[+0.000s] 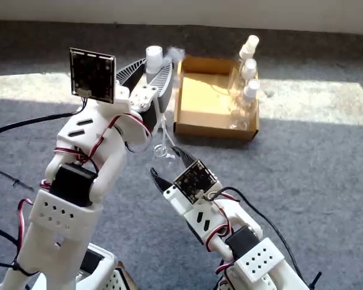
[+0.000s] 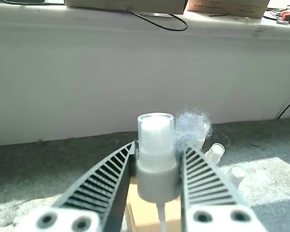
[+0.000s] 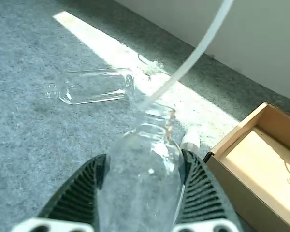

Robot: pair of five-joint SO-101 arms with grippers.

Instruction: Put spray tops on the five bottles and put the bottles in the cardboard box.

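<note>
Holding white plastic spray top (image 2: 156, 164) upright in clamped ribbed jaws of left gripper (image 2: 159, 147), thin dip tube pointing down, just beside cardboard box (image 1: 215, 131). Gripping clear round bottle (image 3: 142, 183) in right gripper (image 3: 145, 157) jaws, threaded neck up, near box.

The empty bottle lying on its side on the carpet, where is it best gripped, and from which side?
Probably the middle of the lying bottle, from above with the jaws across its width. It lies flat on the carpet, so the top is free, and the neck is narrower.
</note>
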